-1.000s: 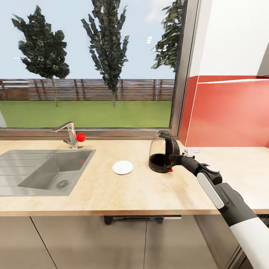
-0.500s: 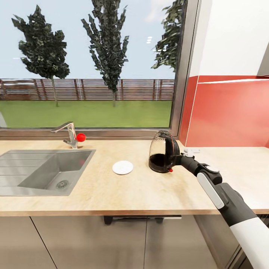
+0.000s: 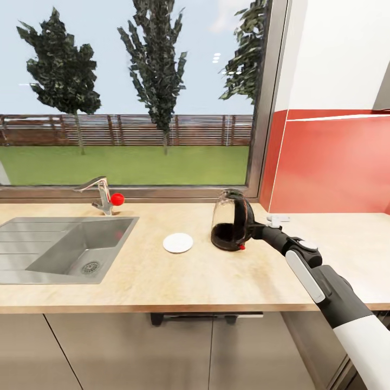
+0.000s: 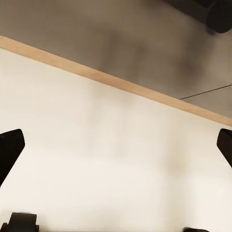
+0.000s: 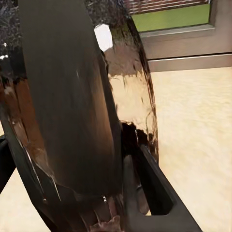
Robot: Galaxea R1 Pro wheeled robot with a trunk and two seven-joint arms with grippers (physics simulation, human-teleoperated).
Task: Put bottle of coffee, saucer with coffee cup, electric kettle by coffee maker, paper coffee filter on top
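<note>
- Tilted and shifted slightly toward the saucer (image 3: 177,243) since a second ago, the kettle (image 3: 232,227) stands on the desk (image 3: 162,276).
- Right claw (image 3: 254,230) clamped on its handle.
- Left claw (image 4: 116,145) apart.

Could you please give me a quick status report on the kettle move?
Right gripper shut on electric kettle, kettle tilted toward saucer. Left gripper open over pale surface. Saucer close beside kettle, apart.
</note>
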